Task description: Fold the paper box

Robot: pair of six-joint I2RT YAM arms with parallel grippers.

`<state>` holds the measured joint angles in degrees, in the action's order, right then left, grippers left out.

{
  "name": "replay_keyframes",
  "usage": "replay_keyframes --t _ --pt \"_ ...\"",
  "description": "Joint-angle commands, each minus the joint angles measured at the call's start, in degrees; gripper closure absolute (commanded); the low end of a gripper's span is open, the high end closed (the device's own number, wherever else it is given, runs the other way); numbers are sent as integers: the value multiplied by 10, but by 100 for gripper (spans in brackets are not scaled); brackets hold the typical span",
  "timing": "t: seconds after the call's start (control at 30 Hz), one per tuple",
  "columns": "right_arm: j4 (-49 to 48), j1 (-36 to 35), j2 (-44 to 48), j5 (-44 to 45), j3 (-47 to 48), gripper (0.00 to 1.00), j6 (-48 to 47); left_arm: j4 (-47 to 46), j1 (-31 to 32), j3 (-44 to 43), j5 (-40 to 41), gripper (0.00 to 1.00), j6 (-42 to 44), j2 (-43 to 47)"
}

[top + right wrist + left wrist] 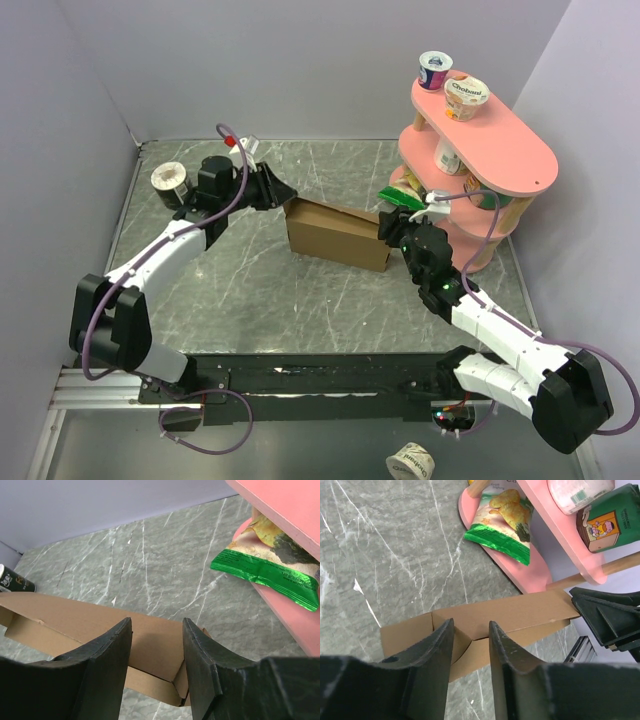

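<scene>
The plain brown corrugated cardboard paper box (pixel 335 238) sits partly folded near the middle of the grey marbled table (pixel 300 310), one long wall raised, and I have an arm at each end of it. My left claw (pixel 283 196) is at the box's left end. From the left wrist, its two black fingers (pixel 470 625) stand apart on either side of a folded corner where an end flap meets the long wall. Cardboard fills the gap between them, but I cannot tell whether the pads are biting on it or only straddling it. My right claw (pixel 386 232) is at the box's right end, just in front of the pink three-tier wooden shelf (pixel 505 150). From the right wrist, its fingers (pixel 156 622) are spread to about a middling gap, with the top of the long wall and the inner end corner showing between them. Here too I cannot tell whether they pinch the cardboard or just bracket it. A green crisp bag (pixel 265 570) lies on the shelf's lowest tier, close beside the box's right end, and two yogurt cups (pixel 450 85) rest on the top tier. A small dark can (pixel 170 181) stands on the table beyond my left forearm, well apart from the box.
</scene>
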<state>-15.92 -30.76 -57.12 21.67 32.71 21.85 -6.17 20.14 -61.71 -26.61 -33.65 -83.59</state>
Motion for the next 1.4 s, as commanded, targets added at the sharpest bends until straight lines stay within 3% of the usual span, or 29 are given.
replay_keyframes --t 0.0,0.23,0.43,0.5,0.53,0.7,1.1,1.37 --pt "137 -4 -24 12 -34 49 -15 2 5 -24 3 66 6 -18" --pt "137 -7 -19 20 -41 49 -15 -3 6 3 1 82 -3 -14" --pt "138 -6 -19 22 -44 49 -15 -23 6 38 -17 85 -23 -7" --pt "137 -5 -19 22 -44 50 -15 -27 6 43 -14 79 -26 -6" --pt "137 -5 -19 22 -44 50 -15 -26 6 41 -11 64 -23 -4" --pt "139 -5 -18 21 -44 50 -15 6 5 11 6 54 8 -7" --pt "144 -6 -11 29 -45 49 -22 49 7 -36 -15 66 16 -61" --pt "138 -6 -13 25 -46 49 -22 113 13 -47 19 63 37 -70"
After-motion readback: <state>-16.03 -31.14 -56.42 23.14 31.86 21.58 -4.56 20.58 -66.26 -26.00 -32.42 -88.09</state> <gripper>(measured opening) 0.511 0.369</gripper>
